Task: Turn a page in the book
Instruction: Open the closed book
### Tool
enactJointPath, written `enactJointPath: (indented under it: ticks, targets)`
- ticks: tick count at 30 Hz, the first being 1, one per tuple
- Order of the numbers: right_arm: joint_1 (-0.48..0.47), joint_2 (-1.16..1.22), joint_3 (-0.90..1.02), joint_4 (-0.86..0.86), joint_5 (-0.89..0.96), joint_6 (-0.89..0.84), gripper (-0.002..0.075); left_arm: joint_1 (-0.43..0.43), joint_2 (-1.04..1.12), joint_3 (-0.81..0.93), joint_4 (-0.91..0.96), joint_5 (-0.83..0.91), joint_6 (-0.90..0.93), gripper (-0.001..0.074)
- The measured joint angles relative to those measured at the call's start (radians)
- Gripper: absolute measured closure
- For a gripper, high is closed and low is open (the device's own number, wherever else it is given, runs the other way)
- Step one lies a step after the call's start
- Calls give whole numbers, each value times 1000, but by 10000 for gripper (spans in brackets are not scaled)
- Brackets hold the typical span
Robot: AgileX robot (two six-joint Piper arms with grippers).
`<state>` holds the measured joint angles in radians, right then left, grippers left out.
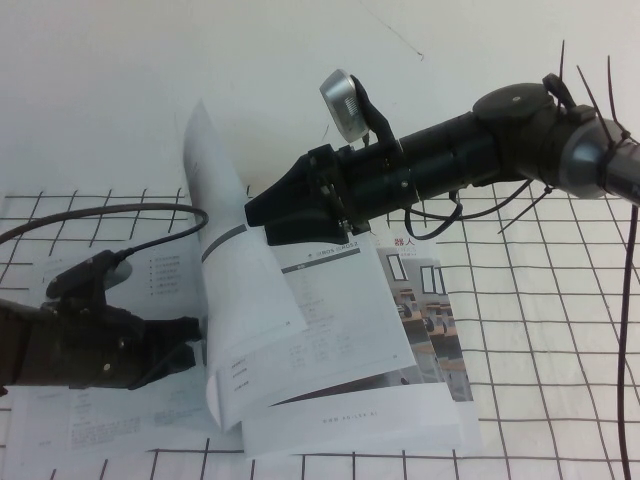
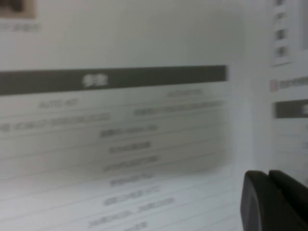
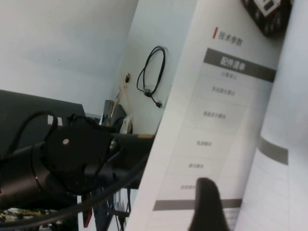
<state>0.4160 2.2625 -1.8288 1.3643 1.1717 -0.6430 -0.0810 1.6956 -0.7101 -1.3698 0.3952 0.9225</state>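
Counter, white with a black grid, carries the book, a thin glossy catalogue lying open and flat in the middle. One page stands nearly upright off the spine, bowed, its top edge curling over. Right arm reaches in from the right; right gripper sits up against the raised page at mid height, fingers spread wide. Whether it pinches the sheet cannot be told; it looks more like pushing the face. Left gripper rests low on the book's left half, just beside the foot of the raised page; its fingers are closed. Handling judgement: the sheet is light, floppy, slick, easy to crease or tear at the spine. Best contact is the free outer edge near the top, sweeping gently leftward, while the left side stays pinned.
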Motion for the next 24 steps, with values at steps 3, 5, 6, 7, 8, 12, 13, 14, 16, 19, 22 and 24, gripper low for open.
enactJointPath:
  ticks: [3, 5, 6, 7, 8, 12, 13, 14, 16, 19, 22, 24]
  targets:
    - [0, 0, 0, 0, 6, 0, 285, -1, -41, 2, 0, 13, 2, 738]
    - [0, -2, 0, 0, 6, 0, 285, -2, -74, 2, 2, 18, 2, 738]
    - [0, -2, 0, 0, 6, 0, 285, -2, -87, 2, 5, 20, 2, 738]
    - [0, -2, 0, 0, 6, -2, 285, -3, -105, 2, 9, 25, 2, 738]
    - [0, -2, 0, 0, 6, -2, 285, -3, -124, 2, 13, 27, 2, 738]
    - [0, -2, 0, 0, 11, -12, 285, -3, -201, 14, 34, 52, 2, 738]
    - [0, -2, 0, 0, 13, -18, 285, -3, -222, 20, 36, 59, 2, 738]
    - [0, -2, 0, 0, 13, -20, 285, -3, -240, 25, 39, 65, 2, 738]
    - [0, -2, 0, 0, 14, -26, 285, -3, -285, 44, 40, 74, 2, 738]
    - [0, -2, 0, 0, 14, -28, 285, -3, -355, 81, 47, 74, 2, 738]
    - [0, -2, 0, 3, 14, -38, 285, -3, -418, 114, 56, 63, 2, 738]
    - [0, -2, 0, 3, 14, -45, 285, -3, -452, 129, 65, 62, 2, 738]
